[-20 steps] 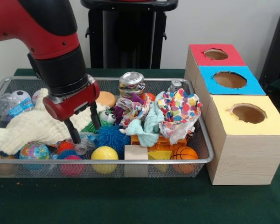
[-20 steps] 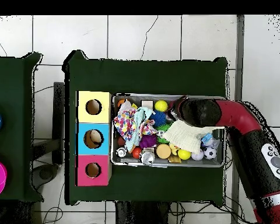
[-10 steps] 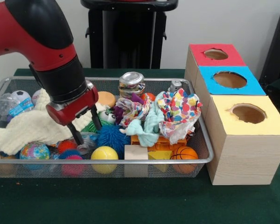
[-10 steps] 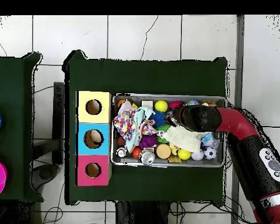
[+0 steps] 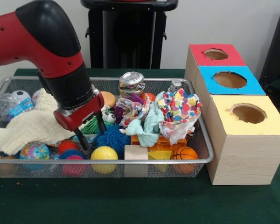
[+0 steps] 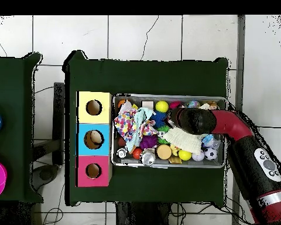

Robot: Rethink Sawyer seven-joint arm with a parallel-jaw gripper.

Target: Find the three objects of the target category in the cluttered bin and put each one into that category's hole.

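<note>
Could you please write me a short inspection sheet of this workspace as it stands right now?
Surface: dark green cloth table; wire mesh bin on it.
Job's things: boxes with red hole, blue hole and yellow hole stand beside the bin.
Clutter: yellow ball, basketball, globe ball, soccer ball, can, spotted cloth, cream cloth, wooden block.
Grippers: pincer open, low among the toys beside the blue spiky ball.
Cables: thin cables on the floor in the overhead view.
Surroundings: tiled floor, black stand.

A green cloth (image 5: 130,205) covers the table on a tiled floor (image 6: 166,35).
</note>
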